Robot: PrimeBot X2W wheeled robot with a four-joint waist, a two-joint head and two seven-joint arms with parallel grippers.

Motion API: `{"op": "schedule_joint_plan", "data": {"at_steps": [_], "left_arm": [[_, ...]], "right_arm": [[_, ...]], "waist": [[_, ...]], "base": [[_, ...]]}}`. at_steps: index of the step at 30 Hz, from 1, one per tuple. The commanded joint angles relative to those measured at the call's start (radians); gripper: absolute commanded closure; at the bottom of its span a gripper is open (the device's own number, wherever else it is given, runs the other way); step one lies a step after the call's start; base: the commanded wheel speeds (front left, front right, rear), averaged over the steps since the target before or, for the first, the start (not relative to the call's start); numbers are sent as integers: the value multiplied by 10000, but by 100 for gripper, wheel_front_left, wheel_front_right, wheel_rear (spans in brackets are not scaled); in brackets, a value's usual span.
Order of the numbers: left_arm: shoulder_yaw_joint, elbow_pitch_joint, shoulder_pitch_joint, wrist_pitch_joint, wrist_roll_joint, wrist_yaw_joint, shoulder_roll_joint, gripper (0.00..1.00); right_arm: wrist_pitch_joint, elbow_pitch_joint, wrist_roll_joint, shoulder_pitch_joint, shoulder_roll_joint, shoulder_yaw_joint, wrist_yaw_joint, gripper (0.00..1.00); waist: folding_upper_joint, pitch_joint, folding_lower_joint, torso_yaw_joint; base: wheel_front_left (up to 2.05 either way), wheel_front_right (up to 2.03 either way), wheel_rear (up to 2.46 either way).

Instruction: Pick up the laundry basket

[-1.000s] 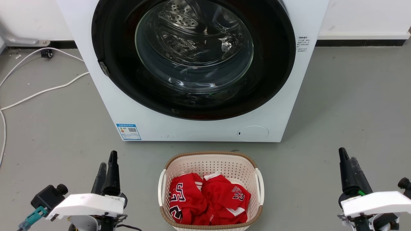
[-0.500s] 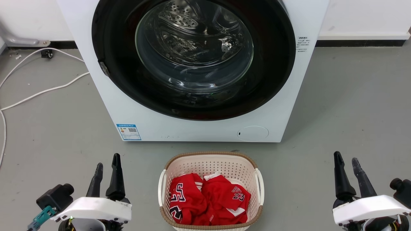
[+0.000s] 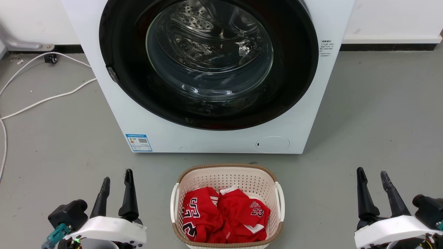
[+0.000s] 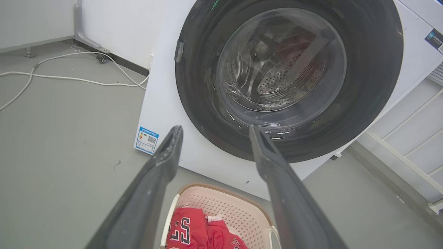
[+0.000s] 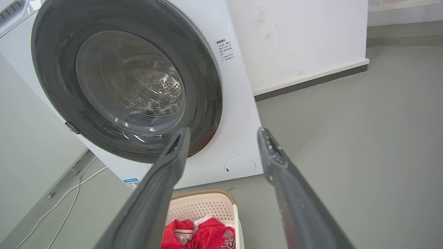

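Note:
The laundry basket [image 3: 226,173] is cream-white perforated plastic with a brown rim and two white side handles. It stands on the grey floor before the washing machine and holds red jerseys [image 3: 223,216]. My left gripper [image 3: 117,174] is open to the basket's left, well apart from it. On the other side my right gripper [image 3: 373,173] is open too, far from the right handle. The basket [image 4: 225,207] shows low between the left fingers [image 4: 166,155], and the basket [image 5: 204,204] again low between the right fingers [image 5: 273,155].
A white front-loading washing machine [image 3: 214,138] with its round glass door shut stands just behind the basket. White cables [image 3: 45,98] trail over the floor at the left. Bare grey floor [image 3: 380,114] lies to the right, up to the wall.
Both grippers have stayed open and almost in place, only turning somewhat. The basket and machine have not moved.

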Motion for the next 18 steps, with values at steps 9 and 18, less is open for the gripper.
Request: {"op": "schedule_joint_plan", "data": {"at_steps": [9,18], "left_arm": [[-31,-36,55,-290,1068,61,73,0],[-105,72,174,-497,1979,138,78,0]], "right_arm": [[-305,-175,-1196,135,-46,-35,0,0],[-525,-116,-2090,264,-50,-104,0,0]], "waist": [[-1,24,0,22],[-1,-2,0,28]], "base": [[0,0,0],[0,0,0]]}}
